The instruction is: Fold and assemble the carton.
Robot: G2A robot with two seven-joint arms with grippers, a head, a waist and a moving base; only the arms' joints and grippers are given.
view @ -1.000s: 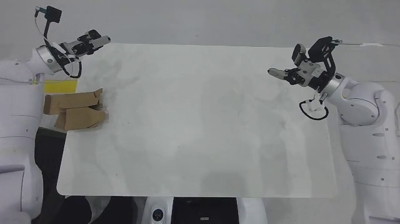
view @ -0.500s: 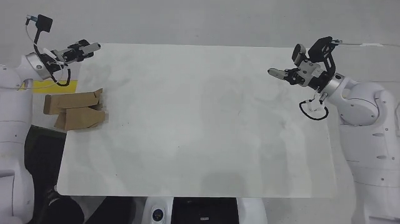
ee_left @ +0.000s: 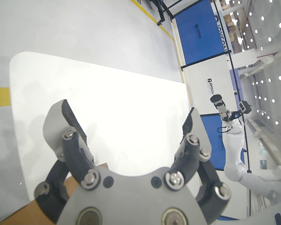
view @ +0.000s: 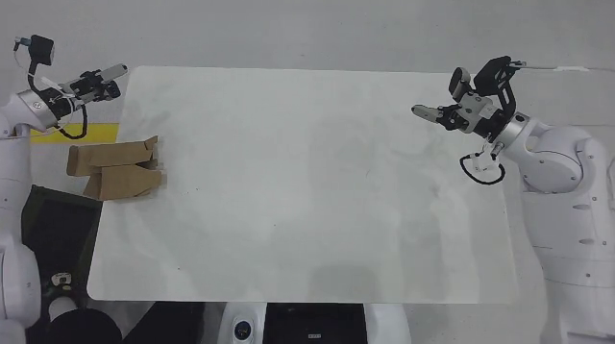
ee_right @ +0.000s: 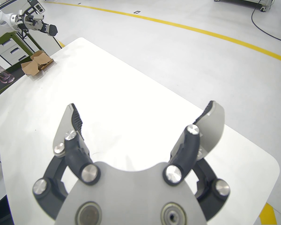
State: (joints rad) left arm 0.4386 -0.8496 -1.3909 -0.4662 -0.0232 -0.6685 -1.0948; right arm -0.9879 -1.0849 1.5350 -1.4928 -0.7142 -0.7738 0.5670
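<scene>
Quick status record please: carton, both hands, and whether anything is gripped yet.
carton: brown, unassembled, flaps loose, lying at the table edge on the left arm's side
left hand: open, empty, just off the table's far corner, apart from the carton
right hand: open, empty, over the opposite table edge
gripped: nothing

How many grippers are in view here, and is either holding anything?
2. The left gripper hangs just off the table's far left corner, open and empty; the right gripper hangs over the table's right side, open and empty. Neither is hidden.
</scene>
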